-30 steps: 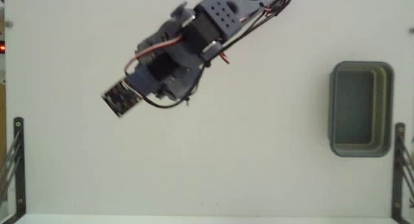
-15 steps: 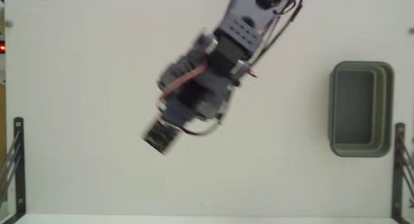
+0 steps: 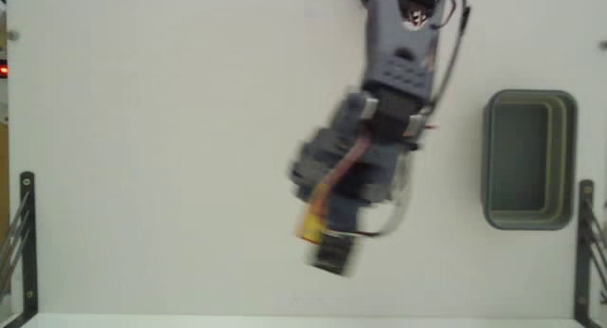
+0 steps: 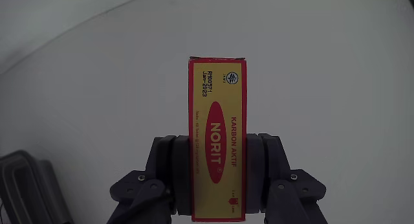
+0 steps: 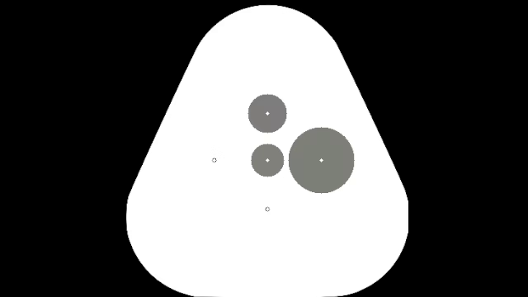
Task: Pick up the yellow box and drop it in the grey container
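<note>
in the wrist view we see the tool [image 4: 217, 179] pinching the yellow box [image 4: 217, 136], its two dark fingers [image 4: 171, 175] pressed against the box's long sides near the lower end, so that most of the box sticks up past the tool toward the top of the picture. the box stands upright in that view, with a red border, a red oval mark on its face reading norit, and small print near its upper end. behind the box we see only the pale desk [image 4: 336, 88], and a dark shape sits at the lower left edge of the wrist view, too cut off for us to name. in the fixed view, which looks down from above, the arm [image 3: 403, 58] reaches from the top edge down toward the middle of the desk [image 3: 142, 176], and the tool [image 3: 322, 238] sits at its lower end, blurred. a strip of the yellow box [image 3: 314, 224] shows at the tool there. the grey container [image 3: 529, 159] lies well to the right of the tool in the fixed view, near the right edge of the desk, apart from the arm, and we see nothing inside it. black brackets [image 3: 27, 238] stand at the left and right edges, well apart from the tool.
</note>
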Controlling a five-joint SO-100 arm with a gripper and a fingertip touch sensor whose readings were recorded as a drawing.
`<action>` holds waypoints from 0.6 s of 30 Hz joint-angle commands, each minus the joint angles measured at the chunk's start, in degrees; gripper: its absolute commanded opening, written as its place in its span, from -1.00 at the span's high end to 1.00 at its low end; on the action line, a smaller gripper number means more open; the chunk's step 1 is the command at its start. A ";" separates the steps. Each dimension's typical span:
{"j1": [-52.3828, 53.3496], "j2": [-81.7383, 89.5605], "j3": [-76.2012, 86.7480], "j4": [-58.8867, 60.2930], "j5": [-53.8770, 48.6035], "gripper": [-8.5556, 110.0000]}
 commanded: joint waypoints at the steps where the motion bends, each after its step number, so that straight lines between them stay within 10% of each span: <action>1: -4.80 1.01 0.46 -1.79 0.18 0.20; 18: -28.59 0.55 3.59 -5.35 0.18 0.20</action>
